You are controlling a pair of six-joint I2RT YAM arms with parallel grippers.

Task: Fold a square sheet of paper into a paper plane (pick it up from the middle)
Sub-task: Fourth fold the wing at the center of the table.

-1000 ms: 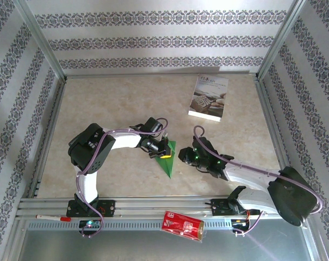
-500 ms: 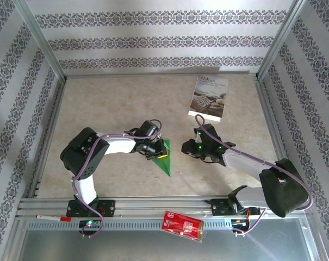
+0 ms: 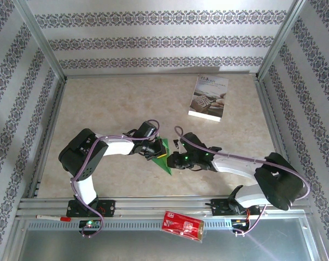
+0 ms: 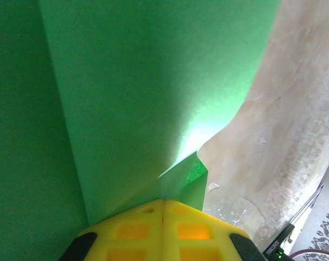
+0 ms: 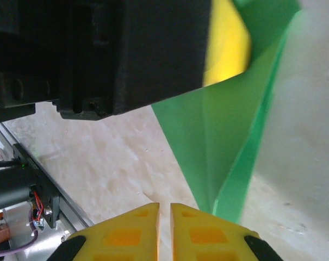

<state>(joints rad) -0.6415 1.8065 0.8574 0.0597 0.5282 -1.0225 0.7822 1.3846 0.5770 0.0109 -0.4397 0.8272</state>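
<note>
Paper plane (image 3: 166,163) within left pincer's (image 3: 159,154) grip

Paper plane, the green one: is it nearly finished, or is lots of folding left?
Done: the green sheet is already a pointed dart with a lengthwise crease, a recognisable paper plane. In hand: the left gripper is shut on a fold of it, and the right gripper sits beside its pointed tip, gripping nothing. Left: probably finishing creases; how many I cannot tell.
</note>
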